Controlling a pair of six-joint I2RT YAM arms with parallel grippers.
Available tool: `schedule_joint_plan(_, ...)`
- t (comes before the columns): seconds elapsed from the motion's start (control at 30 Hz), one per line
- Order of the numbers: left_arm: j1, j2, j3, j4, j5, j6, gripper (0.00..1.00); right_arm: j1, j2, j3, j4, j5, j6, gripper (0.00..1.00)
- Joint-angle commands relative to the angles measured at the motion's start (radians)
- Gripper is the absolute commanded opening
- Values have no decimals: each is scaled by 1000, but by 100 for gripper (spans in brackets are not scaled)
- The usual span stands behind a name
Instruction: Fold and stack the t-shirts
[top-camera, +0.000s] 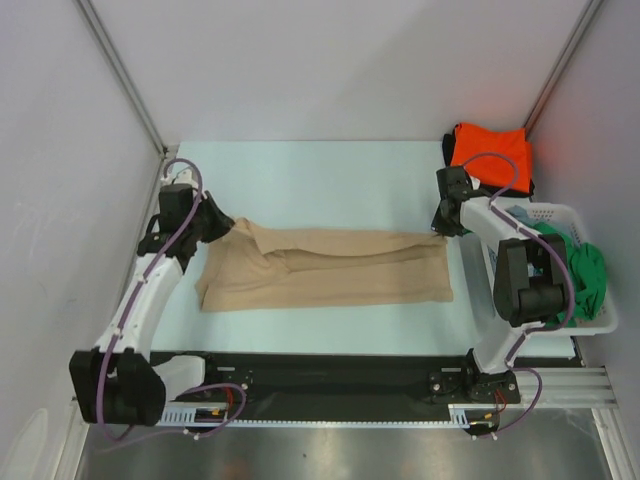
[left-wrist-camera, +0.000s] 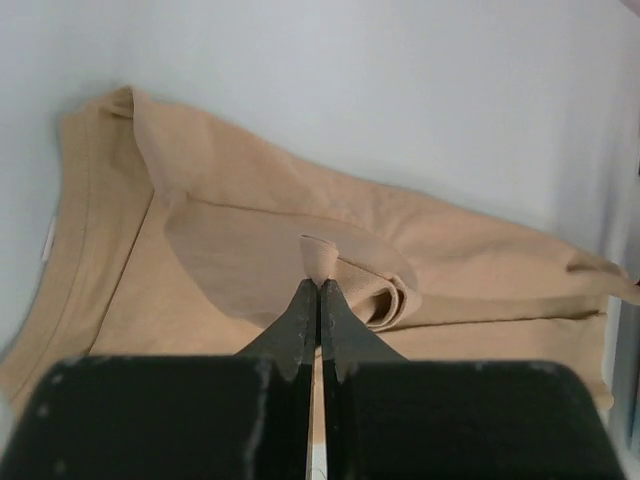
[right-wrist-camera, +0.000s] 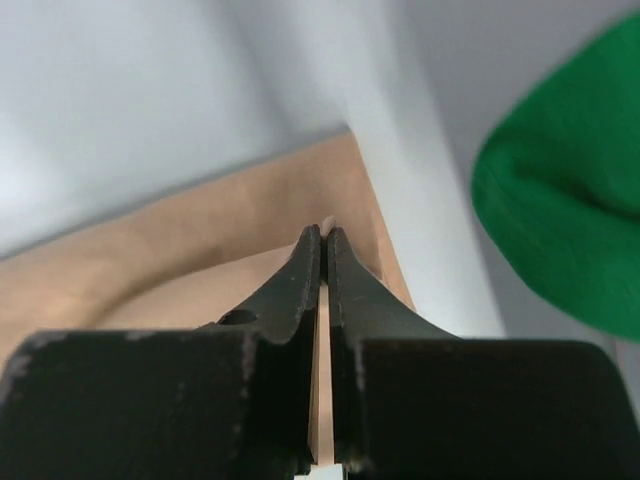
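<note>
The tan t-shirt (top-camera: 325, 268) lies stretched across the middle of the table, folded lengthwise. My left gripper (top-camera: 228, 226) is shut on its upper left corner; the left wrist view shows a pinch of tan cloth (left-wrist-camera: 319, 256) above the tips of my left gripper (left-wrist-camera: 319, 284). My right gripper (top-camera: 441, 231) is shut on the shirt's upper right corner, and a sliver of tan cloth (right-wrist-camera: 327, 226) pokes out past its tips (right-wrist-camera: 324, 232). An orange t-shirt (top-camera: 491, 154) lies on a black one at the back right. A green t-shirt (top-camera: 588, 275) sits in the basket.
A white laundry basket (top-camera: 602, 321) stands at the right edge behind my right arm, holding the green shirt (right-wrist-camera: 565, 200) and a patterned grey-blue cloth (top-camera: 517, 213). Walls close in on the left, back and right. A black rail (top-camera: 330, 385) runs along the near edge.
</note>
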Motion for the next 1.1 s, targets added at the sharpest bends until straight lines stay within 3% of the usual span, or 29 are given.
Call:
schedule_joint_plan(0.0,-7,-110,-47,-42,-49,26,0,3,-93,-43,29,53,22,0)
schedule_joint_plan(0.27,-7,-313,-210,-154,-118,-25,1,18,-145,-125,35,70,37,0)
schedule_joint_plan(0.33,-7,-374,-240,-209,-144,-49,6,27,-179,-173,40,69,49,20)
schedule_joint_plan(0.37,-22,-394,-253,-229,-196,-88,20,30,-194,-191,44,72,57,57)
schedule_joint_plan(0.43,-28,-446,-219,-296,-204,-105,45,35,-260,-251,57,78,78,86)
schedule_joint_plan(0.47,-28,-469,-207,-307,-213,-143,69,35,-281,-267,67,81,86,99)
schedule_joint_plan(0.57,-28,-557,-234,-283,-256,-187,89,46,-358,-293,78,66,95,100)
schedule_joint_plan(0.6,-28,-569,-248,-278,-296,-198,92,52,-369,-294,78,61,94,100)
schedule_joint_plan(0.9,14,-345,-397,-186,-333,-318,92,92,-243,-255,69,40,60,100)
schedule_joint_plan(1.07,76,-290,-477,-105,-263,-338,90,75,-147,-242,80,26,45,100)
